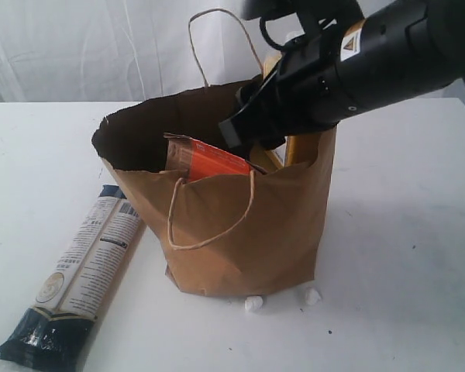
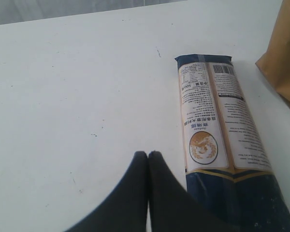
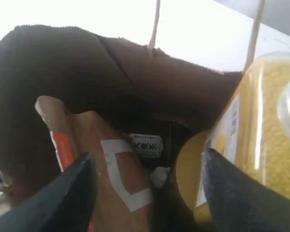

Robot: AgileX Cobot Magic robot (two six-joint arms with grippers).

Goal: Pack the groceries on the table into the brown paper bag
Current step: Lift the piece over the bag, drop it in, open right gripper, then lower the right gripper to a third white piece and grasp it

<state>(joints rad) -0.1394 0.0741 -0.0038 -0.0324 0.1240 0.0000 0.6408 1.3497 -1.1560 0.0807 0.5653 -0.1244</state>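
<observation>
The brown paper bag point(image 1: 240, 232) stands upright mid-table. Inside it, the brown pouch with orange label point(image 1: 209, 161) leans against the front wall. The yellow-grain bottle point(image 3: 266, 125) stands beside it, with a gold lid point(image 3: 188, 164) lower down between them. My right gripper point(image 3: 149, 154) hangs open in the bag's mouth point(image 1: 236, 136), holding nothing. The long navy-cream packet point(image 1: 85, 263) lies flat on the table point(image 1: 403, 232) left of the bag. My left gripper point(image 2: 148, 153) is shut and empty, just beside the packet point(image 2: 217, 121). Can and carton are hidden.
Two small white lumps point(image 1: 253, 304) point(image 1: 312, 295) lie at the bag's front base. One loop handle point(image 1: 217, 46) stands up behind the bag, the other point(image 1: 209, 225) hangs down its front. A corner of the bag point(image 2: 285, 53) shows near the packet's far end.
</observation>
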